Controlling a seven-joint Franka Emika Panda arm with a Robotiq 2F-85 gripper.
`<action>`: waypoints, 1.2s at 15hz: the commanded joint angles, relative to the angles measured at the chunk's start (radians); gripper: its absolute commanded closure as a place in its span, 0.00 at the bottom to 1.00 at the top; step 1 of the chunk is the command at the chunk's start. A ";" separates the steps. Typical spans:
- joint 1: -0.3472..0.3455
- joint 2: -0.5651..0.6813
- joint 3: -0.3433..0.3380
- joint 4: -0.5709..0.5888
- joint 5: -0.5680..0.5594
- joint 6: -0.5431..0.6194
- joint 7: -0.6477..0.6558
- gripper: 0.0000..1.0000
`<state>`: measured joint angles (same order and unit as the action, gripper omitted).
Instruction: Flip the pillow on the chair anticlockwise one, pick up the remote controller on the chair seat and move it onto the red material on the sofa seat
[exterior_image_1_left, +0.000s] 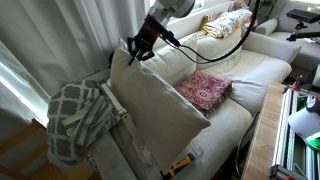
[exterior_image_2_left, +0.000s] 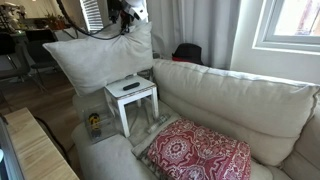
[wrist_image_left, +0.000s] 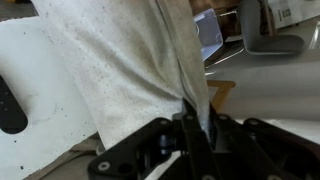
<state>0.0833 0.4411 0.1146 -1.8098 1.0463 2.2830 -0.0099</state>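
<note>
- Standing beside the sofa (exterior_image_2_left: 235, 100), I see the gripper (exterior_image_1_left: 140, 52) up at the top corner of the pillow (exterior_image_1_left: 150, 105). The pillow is raised on edge and tilted in front of the curtain.
- In the wrist view the jaws are drawn in narrow, with a fold of the cream fabric pinched between them, so the gripper (wrist_image_left: 190, 125) has hold of the pillow (wrist_image_left: 120, 70).
- The remote controller (exterior_image_2_left: 131, 86) lies flat on the white seat of the chair (exterior_image_2_left: 118, 93), just under the pillow's lower edge. It is clear of the gripper and shows as a dark sliver at the side of the wrist view (wrist_image_left: 8, 105).
- The red material (exterior_image_2_left: 200, 150) lies flat on the sofa seat with nothing on it, well apart from the chair.
- A grey-white lattice blanket (exterior_image_1_left: 75, 120) is draped just beside the pillow.
- To my eye the flip is the step in hand, and the remote's move has not begun.
- The next move calls for swinging the held corner round anticlockwise and settling the pillow without its lower edge sweeping the remote off the seat. After that the jaws must let go and come down across the handset's narrow width.
</note>
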 joint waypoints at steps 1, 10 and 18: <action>0.001 -0.001 -0.002 0.001 -0.002 -0.002 0.003 0.97; 0.116 -0.090 -0.013 -0.015 -0.203 0.104 0.366 0.97; 0.145 -0.001 -0.013 0.074 -0.399 0.163 0.621 0.97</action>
<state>0.2232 0.3902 0.1050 -1.8018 0.6868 2.4557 0.5399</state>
